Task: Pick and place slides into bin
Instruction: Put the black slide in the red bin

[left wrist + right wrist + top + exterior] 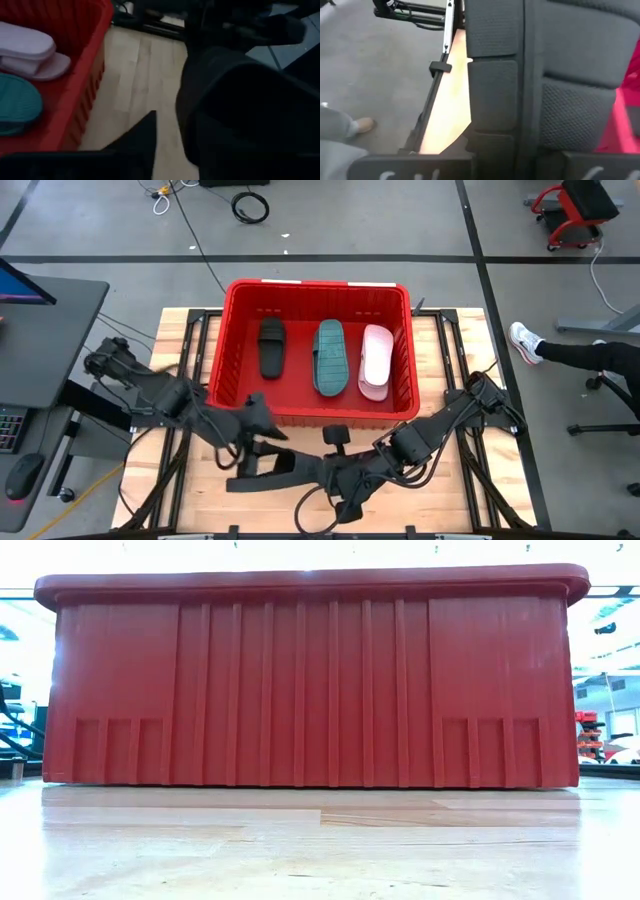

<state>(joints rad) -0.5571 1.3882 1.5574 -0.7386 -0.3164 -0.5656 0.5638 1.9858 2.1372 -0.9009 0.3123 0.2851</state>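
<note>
The red bin (400, 292) stands at the middle of the table and fills the low view (320, 690). In it lie a black slide (271, 345), a teal slide (330, 358) and pink slides (375, 360). Another black slide (275, 470) is held in front of the bin's near wall, lying roughly left to right. My right gripper (335, 475) is shut on it. My left gripper (250, 458) is close by its left part. In the left wrist view the slide (250, 110) is a big dark mass. My right gripper holds the black slide at its end toward the table's right (322, 470). Its dotted foam face (510, 90) stands between the two fingers and fills the wrist view. The fingers come slanting from the table's right. The low view shows no slide on the table.
Bare wood lies in front of the bin (320, 840) and to the right of it (135, 75). A person's leg and white shoe (525, 340) are beyond the table's right edge. A desk with a monitor (40, 290) stands to the left.
</note>
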